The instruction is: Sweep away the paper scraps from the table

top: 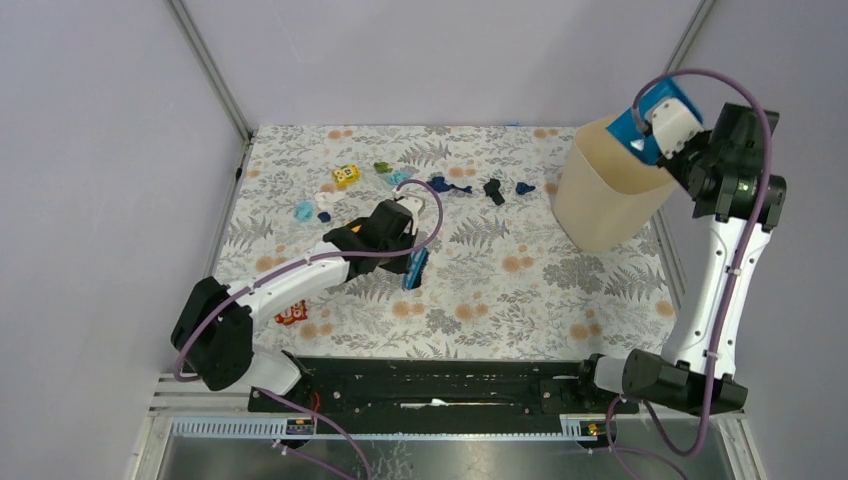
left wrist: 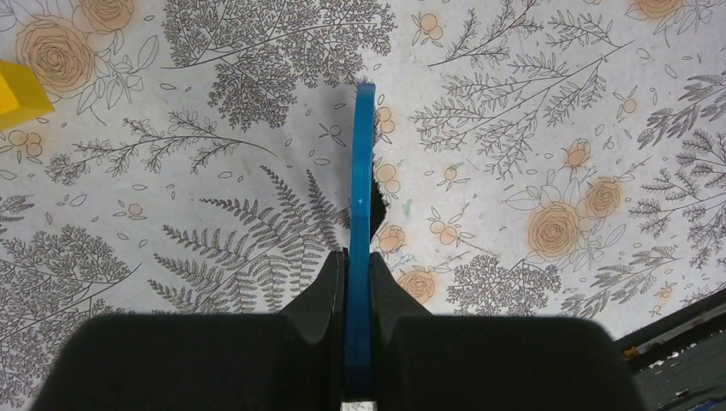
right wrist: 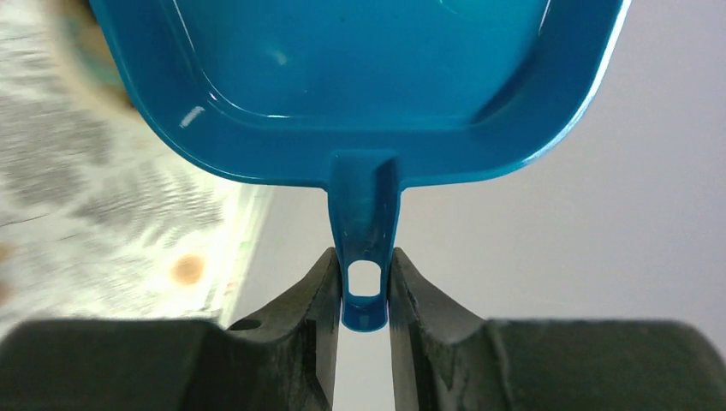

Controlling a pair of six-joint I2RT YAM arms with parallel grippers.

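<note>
Paper scraps lie on the far half of the table (top: 520, 300): a light blue one (top: 304, 211), a navy one (top: 323, 216), a green one (top: 382, 167), a long navy one (top: 452, 186), a black one (top: 493, 190) and another navy one (top: 525, 187). My left gripper (top: 403, 243) (left wrist: 358, 265) is shut on a thin blue brush (top: 416, 268) (left wrist: 361, 171) held edge-on low over the cloth, nearer to me than the scraps. My right gripper (top: 668, 138) (right wrist: 365, 278) is shut on the handle of a blue dustpan (top: 650, 112) (right wrist: 360, 86), raised over a beige bin (top: 605, 195).
A yellow wrapper (top: 346, 176) (left wrist: 17, 94) sits among the far-left scraps. A red wrapper (top: 292, 314) lies near the left arm's base. The bin stands at the table's right edge. A black rail (top: 430, 385) runs along the near edge.
</note>
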